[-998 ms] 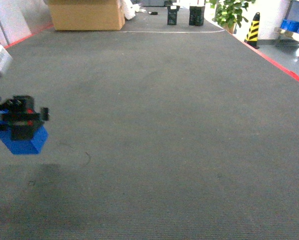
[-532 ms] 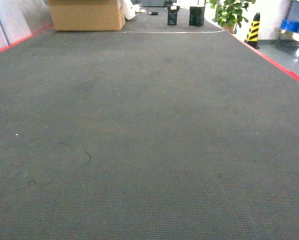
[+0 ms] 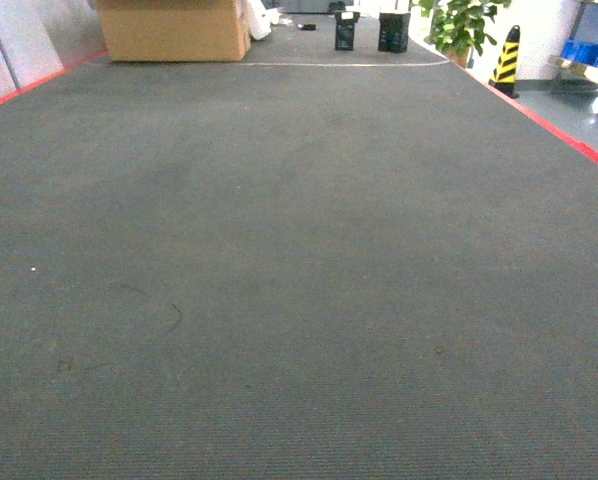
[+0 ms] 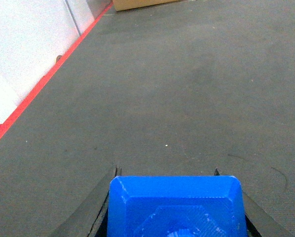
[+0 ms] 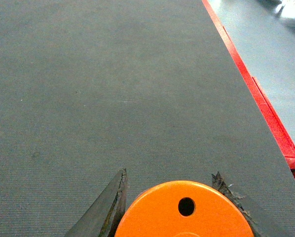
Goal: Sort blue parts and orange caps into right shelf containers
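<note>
Left gripper (image 4: 174,207) clamped on blue part (image 4: 176,207), right gripper (image 5: 179,207) clamped on orange cap (image 5: 184,212); may slip loose in transit, shelf unseen.

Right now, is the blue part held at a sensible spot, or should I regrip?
Keep it. The left gripper clamps the blue part across its two opposite flat sides, one finger on each, coming from behind. Those parallel faces look like the steadiest hold; the chamfered top face points toward the camera.
</note>
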Robot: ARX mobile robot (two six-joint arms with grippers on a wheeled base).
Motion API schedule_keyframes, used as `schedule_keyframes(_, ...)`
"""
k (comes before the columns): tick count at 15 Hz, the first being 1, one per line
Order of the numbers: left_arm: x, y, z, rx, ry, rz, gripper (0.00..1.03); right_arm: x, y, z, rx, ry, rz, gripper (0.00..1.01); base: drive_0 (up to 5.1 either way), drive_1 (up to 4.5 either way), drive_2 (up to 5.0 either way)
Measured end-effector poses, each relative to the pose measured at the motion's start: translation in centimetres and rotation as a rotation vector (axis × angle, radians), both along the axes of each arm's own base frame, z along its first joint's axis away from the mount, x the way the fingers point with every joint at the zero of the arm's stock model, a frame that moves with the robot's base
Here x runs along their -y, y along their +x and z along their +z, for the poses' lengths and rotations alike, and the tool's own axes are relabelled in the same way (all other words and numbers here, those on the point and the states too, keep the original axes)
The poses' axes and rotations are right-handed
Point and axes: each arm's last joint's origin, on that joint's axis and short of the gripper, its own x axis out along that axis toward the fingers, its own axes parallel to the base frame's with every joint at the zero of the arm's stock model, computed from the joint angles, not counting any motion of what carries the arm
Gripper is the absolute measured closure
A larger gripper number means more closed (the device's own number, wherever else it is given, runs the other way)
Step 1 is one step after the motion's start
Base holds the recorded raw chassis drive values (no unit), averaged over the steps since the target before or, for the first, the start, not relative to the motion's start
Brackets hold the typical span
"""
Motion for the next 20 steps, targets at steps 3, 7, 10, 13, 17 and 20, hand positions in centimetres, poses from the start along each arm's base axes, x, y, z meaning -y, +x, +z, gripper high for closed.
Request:
schedule_keyframes(3, 0.00, 0.00, 0.01, 0.001, 0.000, 0.000, 0.58, -0.01, 0.00, 0.00, 0.000, 0.000, 0.000, 0.57, 0.0, 0.00, 0.0)
schedule_keyframes(7, -0.07, -0.03, -0.02, -0.002, 0.000, 0.007, 0.58, -0.01, 0.00, 0.01, 0.002, 0.000, 0.001, 0.57, 0.0, 0.00, 0.0)
schedule_keyframes(10, -0.06, -0.04, 0.03, 0.002, 0.001, 0.006, 0.58, -0.01, 0.00, 0.00, 0.000, 0.000, 0.001, 0.57, 0.0, 0.00, 0.0)
schedule_keyframes(13, -0.06, -0.04, 0.02, 0.001, 0.001, 0.006, 0.58, -0.01, 0.01, 0.02, 0.002, 0.000, 0.001, 0.57, 3.3, -1.62, -1.6)
schedule_keyframes(17, -0.04, -0.04, 0.02, 0.002, 0.000, 0.003, 0.58, 0.00, 0.00, -0.02, -0.002, 0.000, 0.000, 0.57, 5.0, -2.45, -2.5)
schedule_keyframes(20, -0.04, -0.03, 0.00, 0.000, 0.000, 0.003, 0.58, 0.00, 0.00, -0.01, -0.001, 0.000, 0.000, 0.57, 5.1, -2.40, -2.4)
